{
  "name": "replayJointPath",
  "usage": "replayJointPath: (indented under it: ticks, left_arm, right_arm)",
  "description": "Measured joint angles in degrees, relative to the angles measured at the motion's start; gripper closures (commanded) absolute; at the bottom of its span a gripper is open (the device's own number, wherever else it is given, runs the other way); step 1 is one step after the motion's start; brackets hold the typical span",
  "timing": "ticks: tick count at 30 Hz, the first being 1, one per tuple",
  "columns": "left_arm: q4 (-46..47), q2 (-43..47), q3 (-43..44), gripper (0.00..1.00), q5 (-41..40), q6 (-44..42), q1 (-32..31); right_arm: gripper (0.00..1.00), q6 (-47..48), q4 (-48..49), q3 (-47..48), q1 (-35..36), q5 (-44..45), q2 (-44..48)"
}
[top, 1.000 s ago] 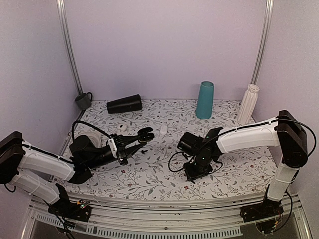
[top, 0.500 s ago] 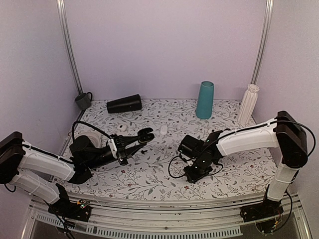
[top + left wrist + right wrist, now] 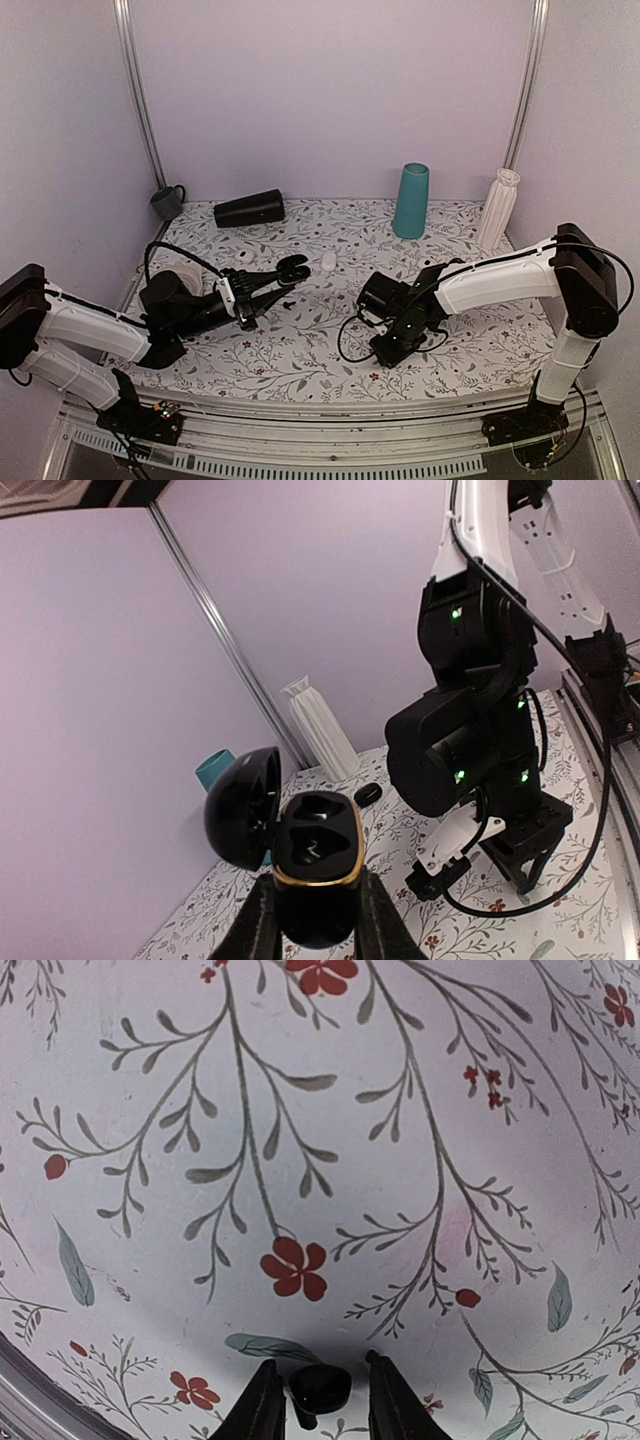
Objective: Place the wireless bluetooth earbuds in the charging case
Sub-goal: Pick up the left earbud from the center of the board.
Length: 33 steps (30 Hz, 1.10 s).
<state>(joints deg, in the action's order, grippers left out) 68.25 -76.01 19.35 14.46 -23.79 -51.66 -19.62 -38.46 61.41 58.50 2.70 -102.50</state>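
Right tool (image 3: 318, 1400) is down at the tabletop, closing on an earbud (image 3: 320, 1388); left tool (image 3: 311, 920) grips the open case (image 3: 316, 870), ready for insertion.

Left hand (image 3: 285, 272) holds open charging case (image 3: 292, 269) above table (image 3: 300, 355); right hand (image 3: 385, 352) down at tabletop.

We see open patterned table (image 3: 300, 350) between the two arms. Behind that stretch, the teal cup (image 3: 411, 200), white vase (image 3: 499, 208) and lying black cylinder (image 3: 249, 209) line the back edge, blocking passage there.
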Motion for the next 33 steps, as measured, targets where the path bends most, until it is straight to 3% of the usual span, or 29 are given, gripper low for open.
replayJointPath:
  ticks: [8,17,33]
  left_arm:
    - [0.0,-0.1,0.0,1.0,0.0,0.0,0.0]
    - [0.0,-0.1,0.0,1.0,0.0,0.0,0.0]
    - [1.2,-1.6,0.0,1.0,-2.4,2.5,0.0]
  right_arm:
    - [0.74,1.2,0.0,0.0,0.0,-0.1,0.0]
    - [0.86,1.2,-0.1,0.0,0.0,-0.7,0.0]
    - [0.86,-4.2,4.7,-0.3,-1.0,-2.6,2.5]
